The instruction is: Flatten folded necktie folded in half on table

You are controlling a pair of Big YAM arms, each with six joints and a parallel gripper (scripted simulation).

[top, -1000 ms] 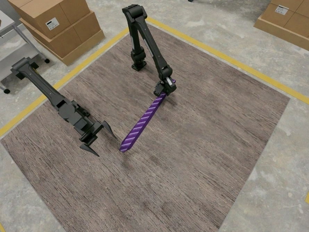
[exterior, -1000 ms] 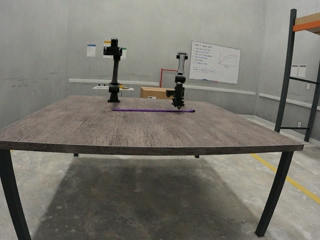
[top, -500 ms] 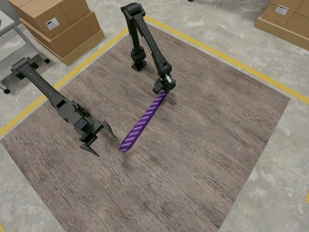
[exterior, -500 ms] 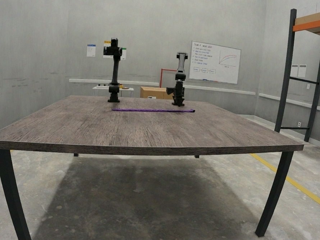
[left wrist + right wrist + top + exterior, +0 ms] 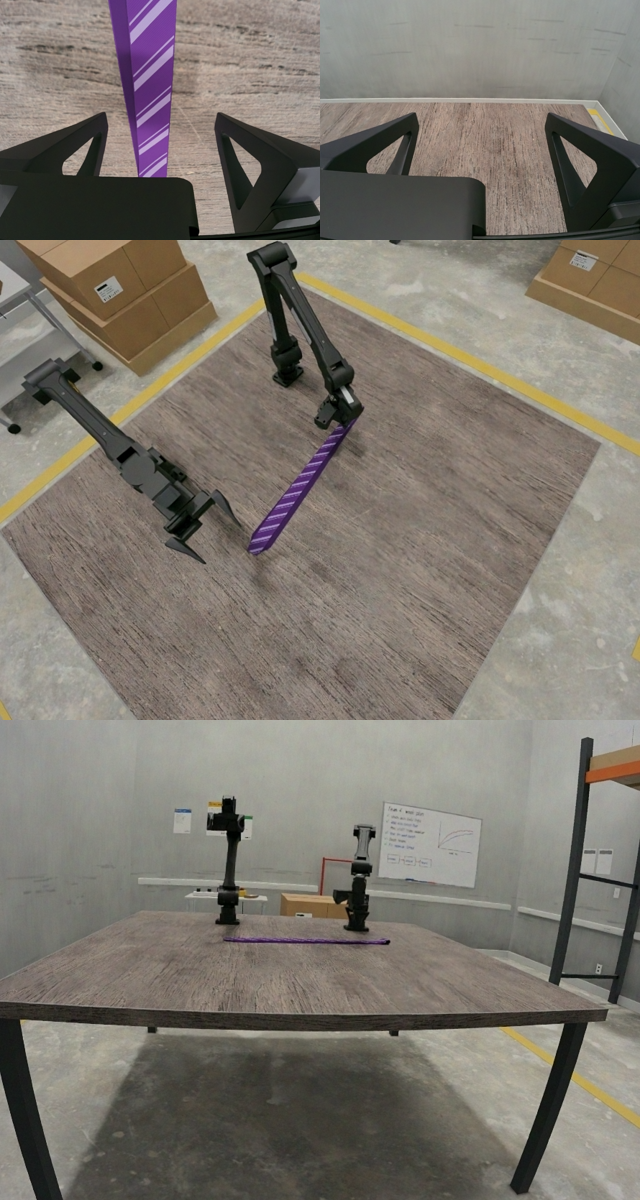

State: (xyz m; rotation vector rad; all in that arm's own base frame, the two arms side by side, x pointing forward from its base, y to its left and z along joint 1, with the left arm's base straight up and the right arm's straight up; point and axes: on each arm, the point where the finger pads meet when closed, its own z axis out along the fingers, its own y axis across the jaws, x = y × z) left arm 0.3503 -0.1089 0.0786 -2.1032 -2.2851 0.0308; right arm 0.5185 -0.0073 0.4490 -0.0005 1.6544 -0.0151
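My left jaws stand wide apart above the folded purple necktie, clamped on none of it. From my left wrist I see the striped cloth running between the two tips, with bare counter showing on both sides of it.

The necktie lies on the counter in one long, roughly straight run, all of it inside the edges. Pale diagonal stripes mark its upper layer, and a plain purple strip peeks out along one side. In the exterior view it looks low along its length, with a small raised loop at the end nearer my left arm. The top view hides part of that end under my left arm.

My right jaws are spread wide too, held high, with nothing in them. From that wrist I see the counter and the grey wall beyond it.

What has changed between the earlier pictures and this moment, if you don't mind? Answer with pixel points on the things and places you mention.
The left claw [image 5: 348, 411] [image 5: 357, 912] [image 5: 161, 119] has lifted and drawn back from the necktie [image 5: 293, 493] [image 5: 305, 940] [image 5: 153, 69], toward its arm's base; it is open, holding nothing. The necktie and the open right claw [image 5: 222, 545] [image 5: 226, 821] [image 5: 481, 119] look unchanged.
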